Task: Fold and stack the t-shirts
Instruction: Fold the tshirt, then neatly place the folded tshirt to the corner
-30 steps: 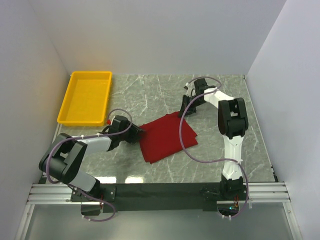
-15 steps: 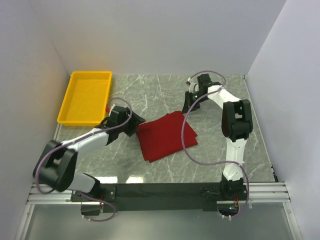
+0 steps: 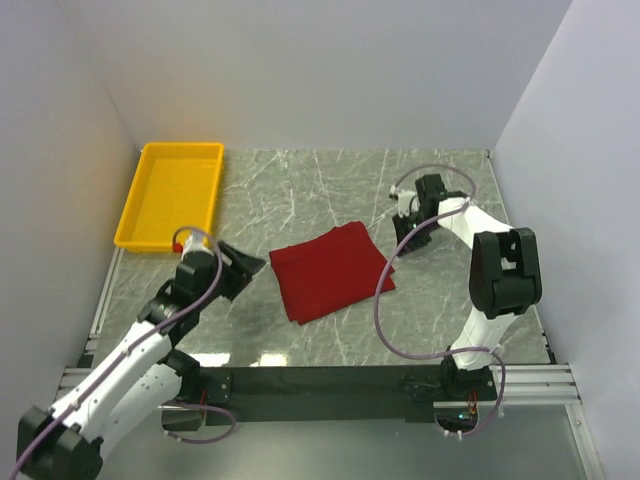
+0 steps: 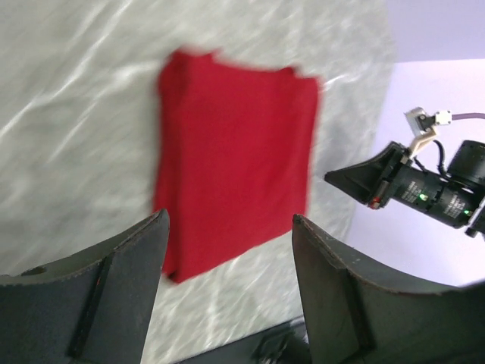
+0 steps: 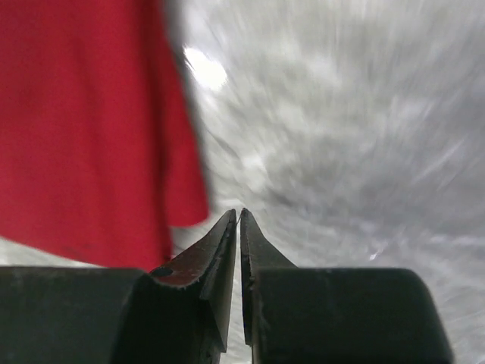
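Observation:
The dark red t-shirt [image 3: 330, 270] lies folded into a flat rectangle in the middle of the marble table [image 3: 300, 190]. My left gripper [image 3: 250, 265] hovers just left of it, open and empty. In the left wrist view the t-shirt [image 4: 235, 144] lies ahead of the wide-apart fingers [image 4: 114, 288]. My right gripper [image 3: 400, 240] hangs a little beyond the shirt's right corner, clear of the cloth. Its jaws [image 5: 239, 214] stand almost together with nothing between them, and the t-shirt [image 5: 83, 129] lies to their left.
A yellow tray [image 3: 135, 215] sits at the back left of the table. White walls close the table in on the left, back and right. The right arm [image 4: 432, 197] shows past the shirt in the left wrist view.
My left gripper has let go of the shirt's left edge, opened and drawn back toward its base. My right gripper has moved right, off the shirt's far corner. The shirt now lies flat.

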### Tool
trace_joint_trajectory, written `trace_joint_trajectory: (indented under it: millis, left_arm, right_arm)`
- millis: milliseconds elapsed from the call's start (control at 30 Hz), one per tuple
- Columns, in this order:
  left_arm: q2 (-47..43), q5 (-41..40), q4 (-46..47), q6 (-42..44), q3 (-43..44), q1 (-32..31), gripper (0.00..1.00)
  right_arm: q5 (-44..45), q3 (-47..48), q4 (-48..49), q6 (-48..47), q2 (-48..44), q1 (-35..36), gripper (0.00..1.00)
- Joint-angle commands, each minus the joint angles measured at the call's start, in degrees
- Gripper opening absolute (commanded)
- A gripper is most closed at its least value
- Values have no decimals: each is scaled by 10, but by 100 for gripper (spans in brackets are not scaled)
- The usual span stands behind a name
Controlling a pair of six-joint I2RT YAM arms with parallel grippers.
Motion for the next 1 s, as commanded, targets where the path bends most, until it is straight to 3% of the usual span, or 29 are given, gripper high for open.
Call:
trace_joint_trajectory:
  millis: [0,133,467,967]
  left_arm:
    - [-66,23,-41,-42,-50,-3,71]
    - [-105,30,-60,-48,-76,-2,72]
    - [-77,51,-44,-53,-94,-3,72]
    - [-28,76,31,-63,-119,-14,74]
  right_arm:
    - [71,-38,45,-16,-29,1,13]
    - [80,-61,55,-15,-30,2,12]
    - [61,-74,64,8,-4,26,12]
    - [52,-137,57,12,-60,74,11]
